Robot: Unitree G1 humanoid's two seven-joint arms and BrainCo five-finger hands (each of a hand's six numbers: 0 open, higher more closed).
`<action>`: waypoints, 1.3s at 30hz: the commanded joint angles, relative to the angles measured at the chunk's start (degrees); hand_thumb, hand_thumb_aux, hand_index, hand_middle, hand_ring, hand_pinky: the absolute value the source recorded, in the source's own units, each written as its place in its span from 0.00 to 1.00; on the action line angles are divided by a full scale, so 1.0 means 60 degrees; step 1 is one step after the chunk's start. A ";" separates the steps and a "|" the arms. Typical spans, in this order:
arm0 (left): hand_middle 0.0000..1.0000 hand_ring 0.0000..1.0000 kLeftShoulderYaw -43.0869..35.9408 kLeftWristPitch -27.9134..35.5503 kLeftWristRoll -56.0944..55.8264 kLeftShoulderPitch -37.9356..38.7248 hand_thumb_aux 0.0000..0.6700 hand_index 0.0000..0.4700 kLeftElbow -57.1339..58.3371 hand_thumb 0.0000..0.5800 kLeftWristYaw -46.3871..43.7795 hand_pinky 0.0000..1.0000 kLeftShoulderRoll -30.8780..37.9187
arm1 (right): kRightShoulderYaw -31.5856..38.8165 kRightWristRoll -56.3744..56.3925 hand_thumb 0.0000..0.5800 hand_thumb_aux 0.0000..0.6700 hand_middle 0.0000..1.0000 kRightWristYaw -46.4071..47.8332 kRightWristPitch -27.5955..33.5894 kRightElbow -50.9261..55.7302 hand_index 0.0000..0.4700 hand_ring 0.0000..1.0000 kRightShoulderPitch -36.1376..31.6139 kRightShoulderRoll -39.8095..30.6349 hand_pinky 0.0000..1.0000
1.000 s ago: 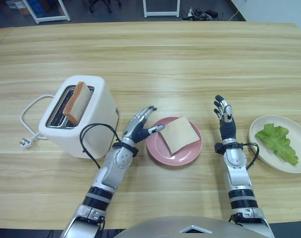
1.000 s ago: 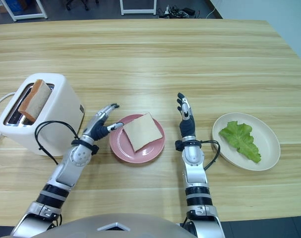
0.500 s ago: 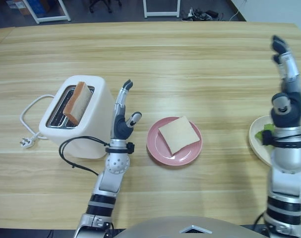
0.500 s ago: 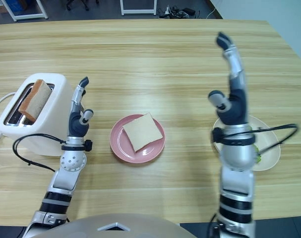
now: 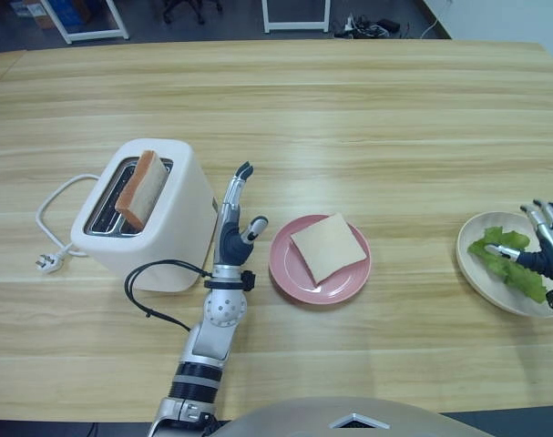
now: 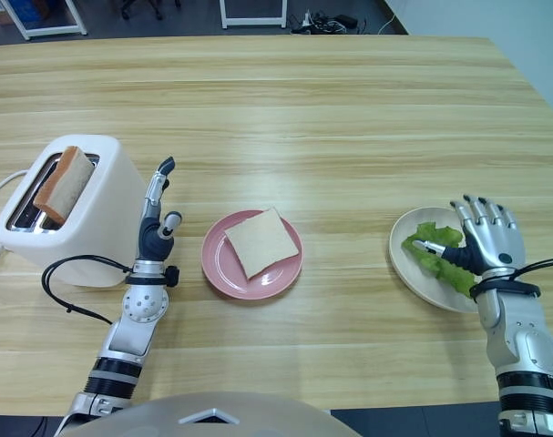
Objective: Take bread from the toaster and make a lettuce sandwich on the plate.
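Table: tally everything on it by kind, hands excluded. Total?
Toaster: 1
Plates: 2, pink plate and cream plate
Bread slices: 2, toaster slice and plated slice
Lettuce leaf: 1
Total: 6

Lab-like workroom: long wooden table [image 5: 349, 109], white metal frames [image 5: 297, 28], office-chair base [image 5: 183, 11], loose floor cables [image 5: 367, 27].

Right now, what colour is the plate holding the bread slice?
Pink. The plate under the bread slice shows best in the right eye view.
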 commanded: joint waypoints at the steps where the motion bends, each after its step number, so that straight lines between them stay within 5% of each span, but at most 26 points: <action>1: 0.00 0.00 -0.0047 0.0095 0.0134 0.0047 0.00 0.00 0.0101 0.00 -0.0014 0.00 -0.0107 | 0.0888 -0.0004 0.77 0.52 0.00 -0.0430 -0.0165 0.1562 0.52 0.00 -0.1062 -0.0125 0.00; 8: 0.00 0.00 -0.0138 0.0076 0.0284 0.0083 0.00 0.00 0.0231 0.00 -0.0008 0.00 -0.0184 | 0.1798 0.0127 0.83 0.59 0.00 -0.1112 -0.0160 0.3062 0.59 0.00 -0.2169 -0.0397 0.00; 10: 0.00 0.00 -0.0156 0.0080 0.0323 0.0094 0.00 0.00 0.0269 0.00 -0.0007 0.00 -0.0210 | 0.2079 0.0139 0.93 0.74 0.00 -0.1199 -0.0212 0.3369 0.74 0.00 -0.2404 -0.0368 0.00; 15: 0.00 0.00 -0.0160 0.0090 0.0418 0.0074 0.00 0.00 0.0307 0.00 -0.0041 0.00 -0.0227 | 0.2386 0.0436 1.00 1.00 0.00 -0.1366 -0.0393 0.3385 1.00 0.00 -0.2445 -0.0396 0.00; 24: 0.00 0.00 -0.0140 0.0068 0.0456 0.0063 0.00 0.00 0.0447 0.00 -0.0040 0.00 -0.0232 | 0.2376 0.0898 1.00 1.00 0.00 -0.1553 -0.0458 0.2897 1.00 0.00 -0.2140 -0.0765 0.00; 30: 0.00 0.00 -0.0103 0.0041 0.0356 0.0069 0.00 0.00 0.0510 0.00 -0.0084 0.00 -0.0228 | 0.1092 0.1486 1.00 1.00 0.00 -0.1010 0.0078 -0.1972 1.00 0.00 -0.0993 -0.0812 0.00; 34: 0.00 0.00 -0.0105 0.0015 0.0196 0.0031 0.00 0.00 0.0656 0.00 -0.0152 0.00 -0.0292 | 0.1129 0.1467 1.00 1.00 0.00 -0.0329 0.0407 -0.4124 1.00 0.00 -0.1696 -0.0243 0.00; 39: 0.00 0.00 -0.0091 -0.0013 -0.0195 0.0006 0.00 0.00 0.0931 0.00 -0.0329 0.00 -0.0396 | 0.2608 0.0910 1.00 1.00 0.00 0.0446 0.0288 -0.4673 1.00 0.00 -0.3250 0.1204 0.00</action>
